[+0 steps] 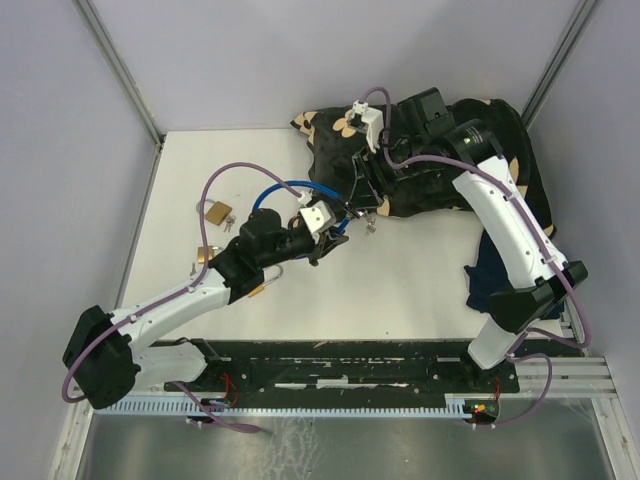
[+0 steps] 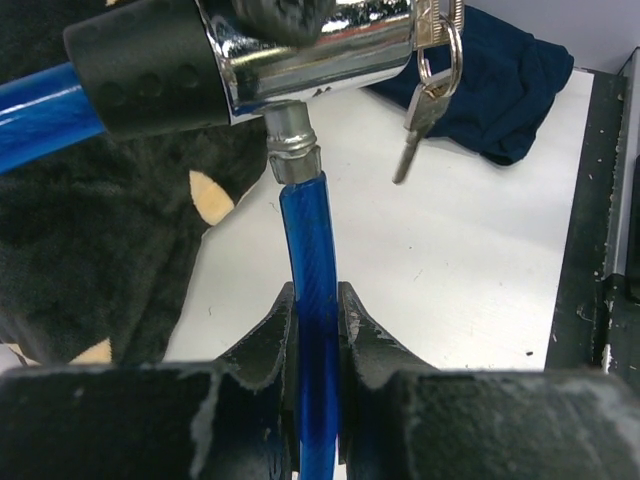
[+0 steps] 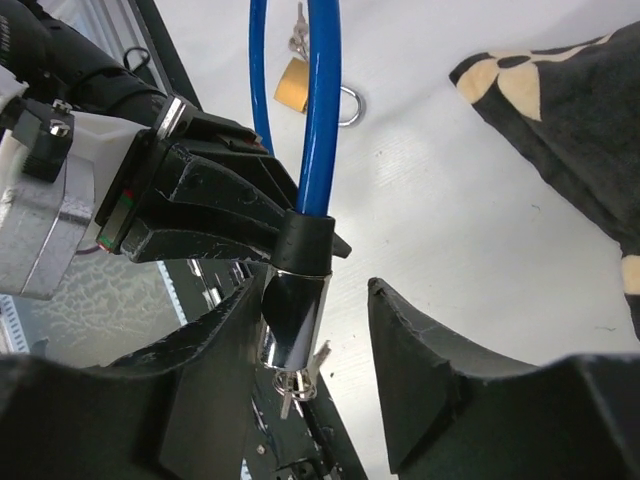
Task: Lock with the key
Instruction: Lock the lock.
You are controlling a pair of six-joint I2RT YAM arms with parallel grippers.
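Two arms are sharing one job above the middle of the table [image 1: 410, 275]. The left gripper [image 2: 318, 315] is clamping shut on the blue cable [image 2: 305, 230] just below its metal ferrule, so the lock [image 2: 320, 50] is hanging steady in the air instead of lying flat. Holding so close to the barrel is probably meant to resist the twist a key turn will give.

That grip is presenting the chrome barrel to the right gripper [image 3: 315, 295], whose jaws are standing apart on either side of it and gripping nothing. One finger [image 3: 215, 360] is sitting just beside the barrel or touching it, I cannot tell which, and the other is well clear.

One key seems to be sitting in the barrel's end, and a spare key [image 2: 412, 140] is dangling from its ring below. The right gripper is likely lining up on the seated one, which is not yet being pinched.

Behind the lock, a dark cloth [image 1: 470, 150] is bunching in the back right corner. Toward the left edge a padlock [image 1: 215, 212] is lying out of play.
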